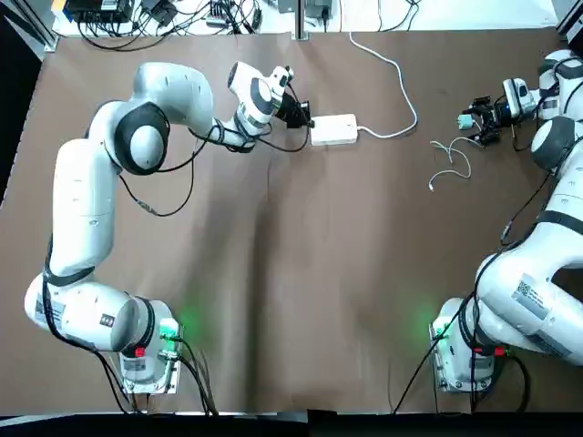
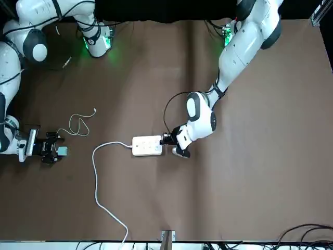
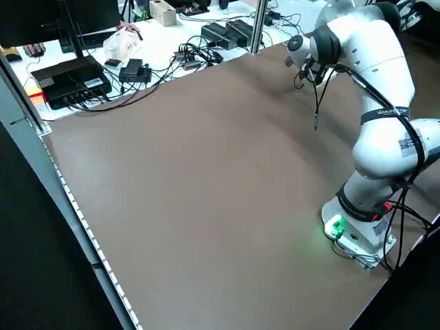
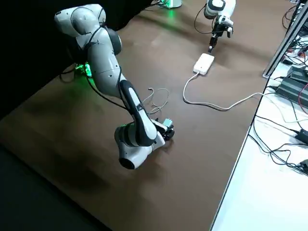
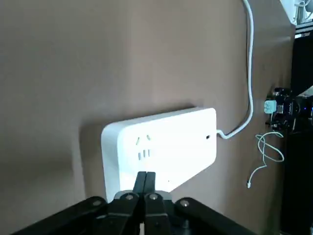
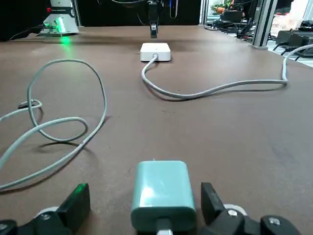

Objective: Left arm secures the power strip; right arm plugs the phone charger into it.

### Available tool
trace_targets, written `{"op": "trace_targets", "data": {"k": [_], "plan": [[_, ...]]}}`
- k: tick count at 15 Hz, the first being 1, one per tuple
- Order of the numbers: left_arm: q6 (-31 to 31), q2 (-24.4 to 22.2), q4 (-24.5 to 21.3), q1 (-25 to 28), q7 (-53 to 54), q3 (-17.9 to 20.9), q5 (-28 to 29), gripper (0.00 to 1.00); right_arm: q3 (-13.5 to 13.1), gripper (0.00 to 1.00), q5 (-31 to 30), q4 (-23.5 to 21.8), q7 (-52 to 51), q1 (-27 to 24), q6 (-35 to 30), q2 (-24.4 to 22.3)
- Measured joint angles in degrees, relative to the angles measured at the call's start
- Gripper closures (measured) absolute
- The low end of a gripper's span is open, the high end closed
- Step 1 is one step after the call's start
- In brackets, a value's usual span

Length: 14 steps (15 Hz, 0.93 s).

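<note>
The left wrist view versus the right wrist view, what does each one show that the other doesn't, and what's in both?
Only the left wrist view shows the power strip's sockets. Only the right wrist view shows a green base light. Both show the two grippers, the power strip, its thick cord, the charger and its thin curly cable.

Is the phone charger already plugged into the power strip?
No: the phone charger sits between the right gripper's open fingers, far from the power strip.
</note>
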Motion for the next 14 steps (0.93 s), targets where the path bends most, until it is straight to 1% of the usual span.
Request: {"op": "trace_targets", "data": {"k": [4, 9, 14], "plan": [[0.02, 1.67, 1.49, -1.55, -0.02, 0.02, 0.00, 0.99, 0.21, 0.00, 0.14, 0.24, -0.83, -0.64, -0.64, 0.47], [0.04, 2.41, 2.32, -1.67, 0.01, 0.24, 0.00, 0.99, 0.67, 0.00, 0.99, 0.29, -0.87, -1.47, -1.07, 0.99], [0.06, 2.41, 2.75, -1.44, 0.42, 0.59, 0.01, 0.99, 0.64, 0.00, 3.92, 0.28, -0.87, -2.43, -1.96, 2.06]]}}
